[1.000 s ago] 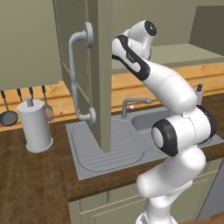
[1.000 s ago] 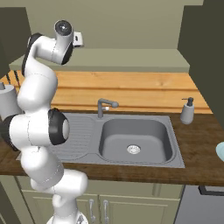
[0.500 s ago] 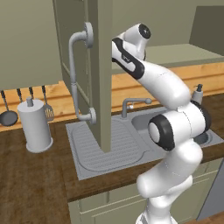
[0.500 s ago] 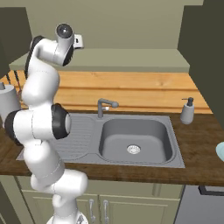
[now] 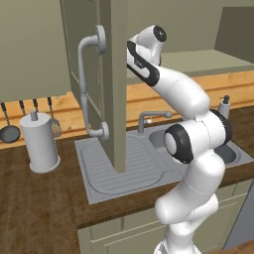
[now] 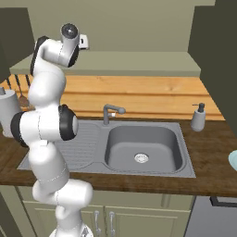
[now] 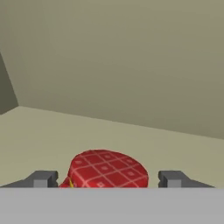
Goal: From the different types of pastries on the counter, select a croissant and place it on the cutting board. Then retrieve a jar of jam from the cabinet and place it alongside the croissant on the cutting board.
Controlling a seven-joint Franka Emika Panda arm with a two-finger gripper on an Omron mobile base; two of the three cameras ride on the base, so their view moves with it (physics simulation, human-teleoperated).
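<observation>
Jam jar (image 7: 107,169) sits low in the middle of my hand view, its red checked top between my two fingertips (image 7: 41,179), on the pale shelf inside the cabinet (image 5: 111,74). My gripper (image 7: 107,180) has its jaws apart on either side of the jar, with a gap showing on both sides, so I judge it open and not gripping. I am at the reach-and-grasp part of the second half of the task: the cabinet door hangs open at the upper left of the left base view, and the jar is yet to be grasped, lifted out and set on the cutting board. From the base views I see my arm stretched up into the cabinet over the sink (image 6: 139,148) and counter (image 6: 208,171), but the door hides the jar there; my hand view gives the jar itself.
</observation>
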